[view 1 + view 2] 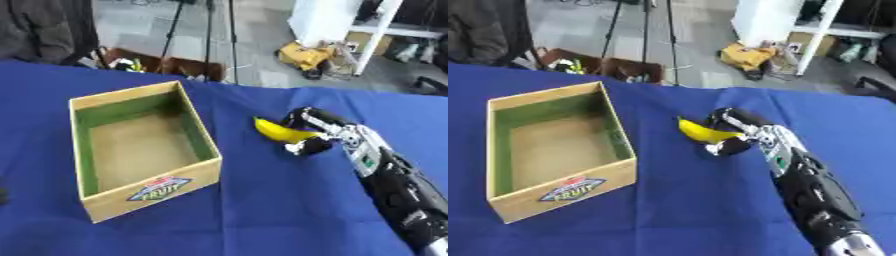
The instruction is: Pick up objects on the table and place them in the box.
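The right hand [308,131] was open beside the banana [278,131] on the table [262,210]: the grasp step. Next move: grip, lift and carry left into the box [140,150].

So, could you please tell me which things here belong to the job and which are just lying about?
Part of the job:
- banana, on the blue table
- right hand, fingers open beside the banana
- wooden box, nothing in it

Lying about:
- tripod legs on the floor behind
- yellow thing by the white shelf
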You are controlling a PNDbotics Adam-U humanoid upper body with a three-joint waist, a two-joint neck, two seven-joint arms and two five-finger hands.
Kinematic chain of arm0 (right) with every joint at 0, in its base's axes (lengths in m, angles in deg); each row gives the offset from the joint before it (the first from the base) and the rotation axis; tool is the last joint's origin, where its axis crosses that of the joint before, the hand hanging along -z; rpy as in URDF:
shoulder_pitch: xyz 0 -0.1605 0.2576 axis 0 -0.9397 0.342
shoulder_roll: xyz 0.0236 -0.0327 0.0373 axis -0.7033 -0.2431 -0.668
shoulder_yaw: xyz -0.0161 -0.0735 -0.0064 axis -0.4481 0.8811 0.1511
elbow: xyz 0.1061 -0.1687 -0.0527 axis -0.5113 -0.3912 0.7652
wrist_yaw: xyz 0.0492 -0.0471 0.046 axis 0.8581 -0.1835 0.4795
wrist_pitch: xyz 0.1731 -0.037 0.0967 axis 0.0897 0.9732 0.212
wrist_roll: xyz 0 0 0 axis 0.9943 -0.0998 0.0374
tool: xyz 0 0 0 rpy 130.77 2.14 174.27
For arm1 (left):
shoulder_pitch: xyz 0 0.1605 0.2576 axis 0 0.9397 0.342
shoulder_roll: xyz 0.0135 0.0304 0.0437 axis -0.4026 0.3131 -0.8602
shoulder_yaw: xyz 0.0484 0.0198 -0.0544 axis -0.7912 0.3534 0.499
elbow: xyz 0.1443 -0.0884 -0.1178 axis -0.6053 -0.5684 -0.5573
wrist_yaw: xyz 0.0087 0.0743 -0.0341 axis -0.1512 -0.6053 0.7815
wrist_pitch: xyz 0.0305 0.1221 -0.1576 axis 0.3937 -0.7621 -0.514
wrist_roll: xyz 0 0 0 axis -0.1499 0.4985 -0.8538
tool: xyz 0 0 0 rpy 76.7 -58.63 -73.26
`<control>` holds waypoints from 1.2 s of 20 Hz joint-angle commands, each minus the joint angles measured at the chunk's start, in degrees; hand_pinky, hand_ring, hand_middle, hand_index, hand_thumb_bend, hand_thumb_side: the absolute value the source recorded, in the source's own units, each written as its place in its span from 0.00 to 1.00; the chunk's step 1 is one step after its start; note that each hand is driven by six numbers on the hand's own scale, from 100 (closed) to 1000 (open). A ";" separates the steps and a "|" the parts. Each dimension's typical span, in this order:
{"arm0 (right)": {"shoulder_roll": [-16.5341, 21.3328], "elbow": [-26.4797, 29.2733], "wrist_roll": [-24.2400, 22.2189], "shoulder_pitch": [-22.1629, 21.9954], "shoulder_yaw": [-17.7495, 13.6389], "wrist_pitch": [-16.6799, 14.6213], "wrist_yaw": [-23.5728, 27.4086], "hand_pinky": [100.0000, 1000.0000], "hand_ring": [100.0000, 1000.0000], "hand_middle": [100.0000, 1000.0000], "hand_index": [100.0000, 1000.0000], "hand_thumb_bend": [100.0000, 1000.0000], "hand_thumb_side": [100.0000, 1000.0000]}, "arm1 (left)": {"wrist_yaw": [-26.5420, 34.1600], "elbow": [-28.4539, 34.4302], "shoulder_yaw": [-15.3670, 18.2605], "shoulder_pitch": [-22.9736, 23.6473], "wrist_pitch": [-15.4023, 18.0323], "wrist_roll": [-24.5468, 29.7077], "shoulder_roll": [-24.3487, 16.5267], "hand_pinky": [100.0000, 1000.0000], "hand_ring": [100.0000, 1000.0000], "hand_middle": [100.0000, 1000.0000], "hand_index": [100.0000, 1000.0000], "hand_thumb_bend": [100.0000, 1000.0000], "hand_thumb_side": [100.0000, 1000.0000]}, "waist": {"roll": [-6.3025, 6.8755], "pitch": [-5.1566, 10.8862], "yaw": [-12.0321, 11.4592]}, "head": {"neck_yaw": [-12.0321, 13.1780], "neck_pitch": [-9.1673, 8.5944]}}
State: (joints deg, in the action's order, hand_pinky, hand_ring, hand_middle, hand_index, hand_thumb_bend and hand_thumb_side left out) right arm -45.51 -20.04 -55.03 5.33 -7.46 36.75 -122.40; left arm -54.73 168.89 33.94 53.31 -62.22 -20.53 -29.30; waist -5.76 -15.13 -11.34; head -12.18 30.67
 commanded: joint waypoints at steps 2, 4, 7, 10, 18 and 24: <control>0.58 -0.97 -0.77 0.00 0.44 0.09 -1.31 0.73 0.62 0.68 0.74 0.13 0.30 | 0.15 1.31 -0.06 -0.47 -0.02 -0.04 -0.68 0.60 0.60 0.63 0.74 0.38 0.90 | 0.45 0.60 0.02 | -0.18 -0.65; 0.53 -1.07 -0.81 0.00 0.47 0.13 -1.65 0.72 0.58 0.66 0.72 0.11 0.27 | 0.16 1.33 -0.07 -0.50 -0.01 -0.04 -0.68 0.60 0.60 0.63 0.74 0.38 0.90 | 0.46 0.58 -0.03 | -0.22 -0.71; 0.51 -0.91 -0.21 0.05 0.41 0.25 -2.00 0.69 0.51 0.60 0.67 0.07 0.23 | 0.17 1.34 -0.06 -0.51 -0.01 -0.06 -0.68 0.60 0.60 0.63 0.74 0.38 0.90 | 0.49 0.56 -0.05 | -0.26 -0.70; 0.68 -0.26 1.53 0.17 0.19 0.44 -2.23 0.62 0.35 0.52 0.61 0.00 0.18 | 0.18 1.34 -0.07 -0.48 -0.02 -0.06 -0.68 0.60 0.60 0.63 0.74 0.38 0.90 | 0.51 0.59 0.06 | -0.24 -0.66; 1.41 2.40 4.96 0.77 -0.02 -0.37 -1.93 0.62 0.34 0.52 0.61 0.00 0.18 | 0.21 1.28 -0.04 -0.26 -0.05 -0.10 -0.63 0.60 0.60 0.63 0.74 0.37 0.90 | 0.49 0.92 0.37 | -0.07 -0.54; 2.15 5.44 4.96 2.10 -0.15 -1.04 -1.60 0.62 0.34 0.52 0.61 0.00 0.17 | 0.22 1.19 -0.01 0.06 -0.06 -0.12 -0.53 0.60 0.60 0.63 0.74 0.37 0.90 | 0.56 1.40 0.70 | 0.22 -0.23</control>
State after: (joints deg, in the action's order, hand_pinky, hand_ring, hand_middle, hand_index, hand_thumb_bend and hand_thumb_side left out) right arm -45.60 -16.46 -50.14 6.00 -7.41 35.99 -123.91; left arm -54.72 168.90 33.94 53.67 -62.24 -20.55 -29.30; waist -5.57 -15.01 -10.72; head -12.13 30.66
